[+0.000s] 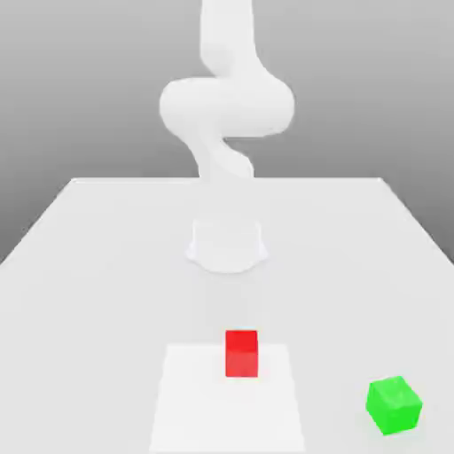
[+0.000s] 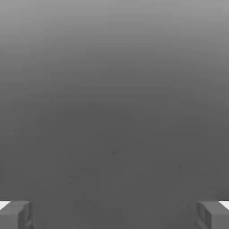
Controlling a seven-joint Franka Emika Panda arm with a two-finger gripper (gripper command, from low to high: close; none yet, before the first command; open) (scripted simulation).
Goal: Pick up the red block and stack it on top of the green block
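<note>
Exterior view, white arm (image 1: 226, 106) folded upright behind red block (image 1: 241, 353), end effector (image 2: 114, 214) spread wide, gripping nothing

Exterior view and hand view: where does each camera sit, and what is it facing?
Exterior view: sits off the arm, above the white table, facing the white arm; red block near, green block toward its right.
Hand view: rides on the hand, facing blank grey; the open gripper shows as two fingertips at the corners.
Shared: nothing visibly common.
</note>
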